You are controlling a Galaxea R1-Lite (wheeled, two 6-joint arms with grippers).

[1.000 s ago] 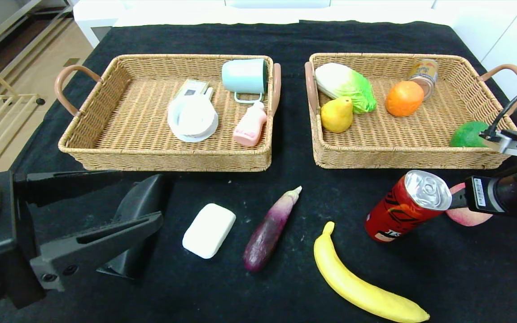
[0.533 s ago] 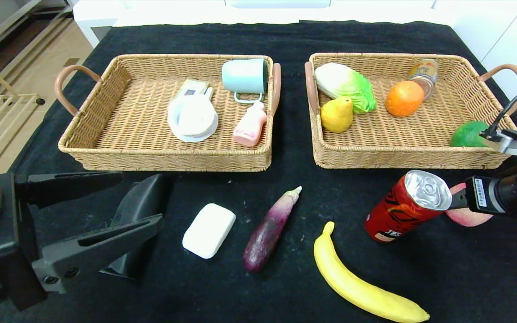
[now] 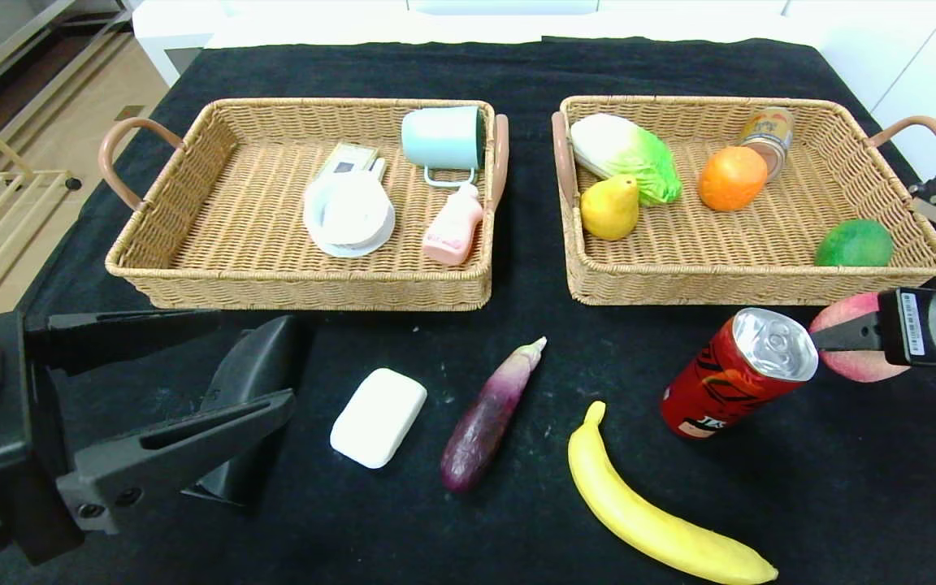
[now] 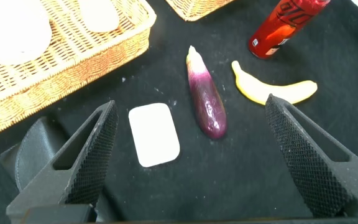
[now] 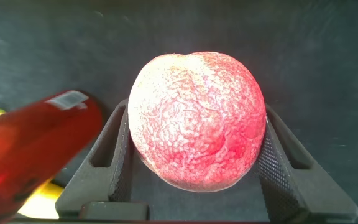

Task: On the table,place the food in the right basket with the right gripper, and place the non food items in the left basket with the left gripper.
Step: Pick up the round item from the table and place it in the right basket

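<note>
Black cloth with faint pale dust specks covers the table (image 3: 517,65), and two shallow rectangular wicker baskets with pinkish-brown loop handles sit side by side toward 12 o'clock. The left basket (image 3: 192,276) holds a round white dish, a pale blue mug on its side, a pink bottle and a small flat box. The right basket (image 3: 679,280) holds a leafy cabbage, a yellow pear, an orange, a gold tin and a green round fruit.

At 3 o'clock, the right gripper (image 5: 194,158) clasps the peach (image 5: 197,118), its ribbed black fingers pressed against both sides of the dimpled pink-red skin; the fruit hangs clear of the cloth, just beside the silver top of the red drink can (image 3: 740,374), which stands upright. A long curved banana (image 3: 655,520) lies toward 5 o'clock, and a slim glossy purple eggplant (image 3: 488,418) lies near the centre.

At 8 o'clock, the left gripper (image 4: 191,155) hangs with its flat tapered fingers spread wide and holding nothing. A smooth white soap-like bar (image 4: 154,134) with rounded corners lies on the cloth between them in the wrist view. The black wedge-shaped case (image 3: 253,382) sits just beside that bar, partly hidden by the claw.
</note>
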